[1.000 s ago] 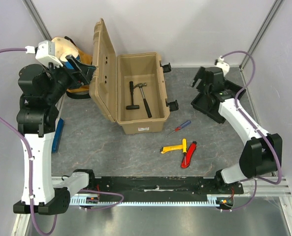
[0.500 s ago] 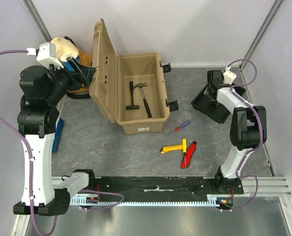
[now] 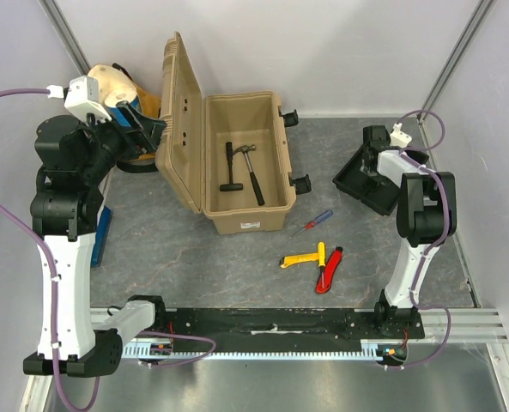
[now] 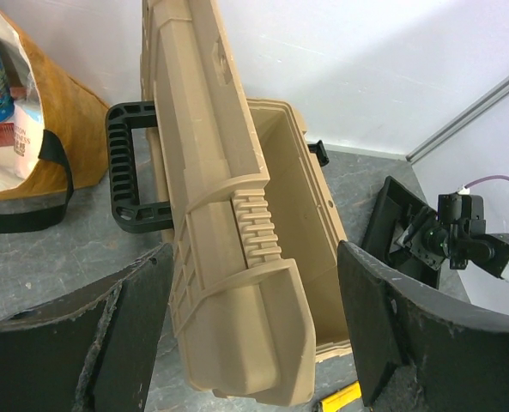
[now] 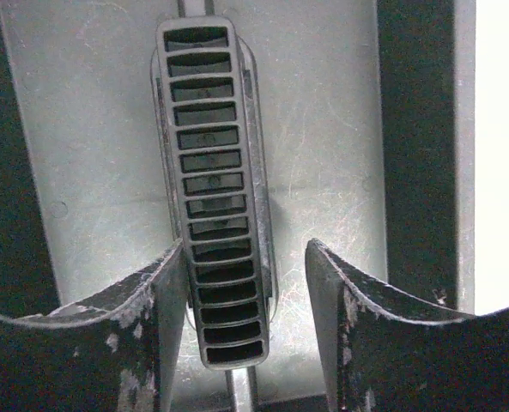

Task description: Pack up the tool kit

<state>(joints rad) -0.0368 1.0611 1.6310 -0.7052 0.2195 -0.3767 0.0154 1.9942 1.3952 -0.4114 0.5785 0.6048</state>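
Observation:
The tan toolbox (image 3: 271,150) stands open at the table's middle back, its lid (image 3: 178,120) upright on the left. A black hammer (image 3: 252,172) and another black tool (image 3: 230,167) lie inside. The red-blue screwdriver (image 3: 312,222), yellow-handled tool (image 3: 304,257) and red knife (image 3: 329,270) lie on the table in front. My left gripper (image 3: 138,124) is open, and in the left wrist view (image 4: 252,249) it straddles the lid (image 4: 228,283) without touching. My right gripper (image 3: 371,167) is open over the black tray (image 3: 350,178). Its fingers (image 5: 164,292) flank the tray's ribbed handle (image 5: 215,172).
The yellow-cream cloth bag (image 3: 117,86) stands behind the lid at the back left, close to my left gripper. A blue object (image 3: 101,236) lies by the left arm. The toolbox's black handle (image 4: 130,167) and latches (image 3: 300,182) stick out. Walls close in the table.
My right arm has folded back to the right, and its gripper has come down over the black tray. My left arm has hardly moved.

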